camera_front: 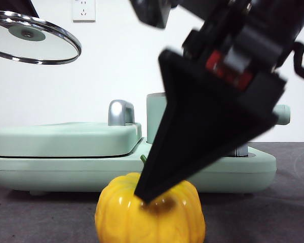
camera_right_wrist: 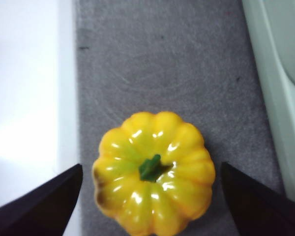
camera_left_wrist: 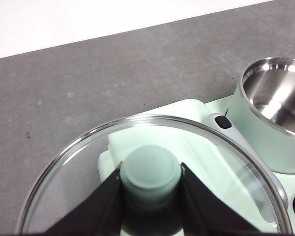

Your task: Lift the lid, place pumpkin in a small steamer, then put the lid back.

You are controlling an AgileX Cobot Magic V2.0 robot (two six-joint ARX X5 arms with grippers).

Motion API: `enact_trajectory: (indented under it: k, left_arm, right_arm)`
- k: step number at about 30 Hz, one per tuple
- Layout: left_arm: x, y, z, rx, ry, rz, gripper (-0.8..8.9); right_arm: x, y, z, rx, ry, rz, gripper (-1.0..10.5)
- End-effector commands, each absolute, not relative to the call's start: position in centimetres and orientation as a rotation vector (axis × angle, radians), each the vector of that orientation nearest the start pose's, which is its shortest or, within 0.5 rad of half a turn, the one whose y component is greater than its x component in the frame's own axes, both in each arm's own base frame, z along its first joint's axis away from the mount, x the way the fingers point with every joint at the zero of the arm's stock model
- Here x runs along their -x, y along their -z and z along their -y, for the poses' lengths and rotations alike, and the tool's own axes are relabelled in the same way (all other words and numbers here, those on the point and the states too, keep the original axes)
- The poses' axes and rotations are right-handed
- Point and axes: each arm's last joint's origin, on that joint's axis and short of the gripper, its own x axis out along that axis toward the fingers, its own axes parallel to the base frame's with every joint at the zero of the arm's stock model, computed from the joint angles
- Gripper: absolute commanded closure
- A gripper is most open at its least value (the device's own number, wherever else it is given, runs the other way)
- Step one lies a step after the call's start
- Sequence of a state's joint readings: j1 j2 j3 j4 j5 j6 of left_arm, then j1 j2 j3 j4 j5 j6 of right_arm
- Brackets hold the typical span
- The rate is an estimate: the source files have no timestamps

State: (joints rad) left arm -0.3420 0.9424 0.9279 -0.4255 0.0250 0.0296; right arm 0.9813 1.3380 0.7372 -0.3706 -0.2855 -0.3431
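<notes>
Front view, lid: I see the lid (camera_front: pixel 33 38) hanging up high at the left, tilted, well clear of everything below it.
Front view, pumpkin: the pumpkin (camera_front: pixel 149 215) sits on the dark worktop (camera_front: pixel 40 217) right up front, just in front of the mint-green appliance base (camera_front: pixel 66 167).
Front view, right tool: the right tool (camera_front: pixel 154 195) comes in big and dark from the upper right, one black jaw tip right at the pumpkin's top.
Front view, steamer: the small steamer (camera_front: pixel 156 119) stands on the base behind that jaw, mostly hidden.
Left wrist view, left tool: my left tool (camera_left_wrist: pixel 151 173) is pinching the lid's (camera_left_wrist: pixel 152 172) mint-green knob, a jaw pressed on each side.
Left wrist view, steamer: the small steamer (camera_left_wrist: pixel 268 128) is uncovered, shiny steel inside, off beside the lifted lid rather than under it.
Right wrist view, right tool: the right tool (camera_right_wrist: pixel 150 201) is spread wide, jaws on either side of the pumpkin (camera_right_wrist: pixel 155 189) and not touching it.
Right wrist view, pumpkin: it's upright on the worktop (camera_right_wrist: pixel 157 64), green stem up, with the base's edge (camera_right_wrist: pixel 280 123) off to one side.
</notes>
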Motion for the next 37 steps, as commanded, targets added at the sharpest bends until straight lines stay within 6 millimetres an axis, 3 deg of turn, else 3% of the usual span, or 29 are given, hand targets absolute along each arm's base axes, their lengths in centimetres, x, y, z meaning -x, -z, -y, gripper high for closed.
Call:
enact_trajectory:
  k: [1,10,15,20,25,32,37]
  left_arm:
    - [-18.7,-34.0,6.7,-0.083,0.364,-0.387,8.04]
    - [-18.7,-34.0,6.7,-0.083,0.364,-0.387,8.03]
    - [-18.7,-34.0,6.7,-0.083,0.364,-0.388,8.03]
    - [-18.7,-34.0,6.7,-0.083,0.364,-0.387,8.03]
    - [-18.7,-34.0,6.7,-0.083,0.364,-0.387,8.03]
    - [-18.7,-34.0,6.7,-0.083,0.365,-0.388,8.03]
    - [-18.7,-34.0,6.7,-0.084,0.365,-0.387,8.03]
  right_arm:
    - [-13.4,-18.9,-22.0,0.638,-1.335,-0.768,4.8]
    - [-13.8,-16.9,-22.6,0.662,-1.332,-0.845,4.8]
    - [-13.6,-17.4,-22.3,0.594,-1.304,-0.894,5.6]
    - [-13.1,-19.5,-21.1,0.544,-1.233,-0.949,5.6]
    - [-13.0,-22.3,-19.3,0.493,-1.049,-1.024,5.6]
    - [-13.7,-26.3,-17.1,0.355,-0.782,-1.17,5.6]
    - [-14.2,-29.2,-15.9,0.308,-0.699,-1.241,5.6]
